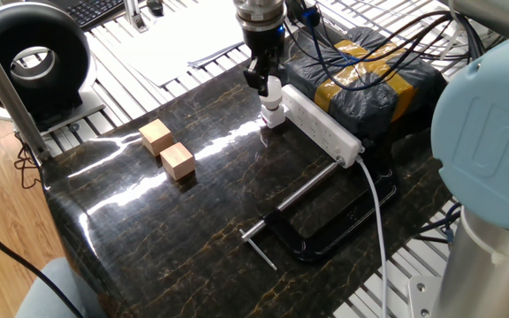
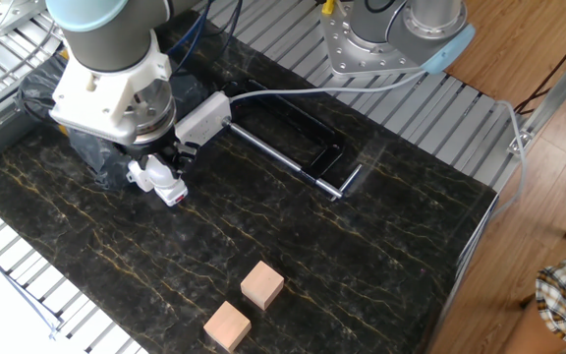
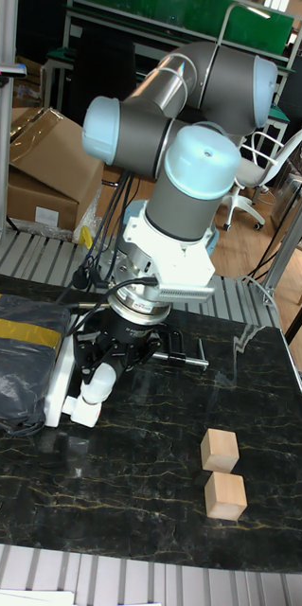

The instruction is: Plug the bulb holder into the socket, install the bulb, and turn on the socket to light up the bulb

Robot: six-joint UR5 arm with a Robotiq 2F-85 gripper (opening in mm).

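Note:
The socket is a long white strip along the far edge of the dark marble table. The bulb holder sits at the strip's end nearest the wooden cubes, also visible in the other fixed view and the tall view. The white bulb stands upright right on top of the holder. My gripper comes straight down from above and is opening around the bulb. The seam between bulb and holder is visible below the fingers. No light shows from the bulb.
Two tan wooden cubes lie side by side left of the holder. A black clamp with a steel bar holds the strip's cable end. A black wrapped bundle sits behind the strip. A black ring device stands off the table's corner.

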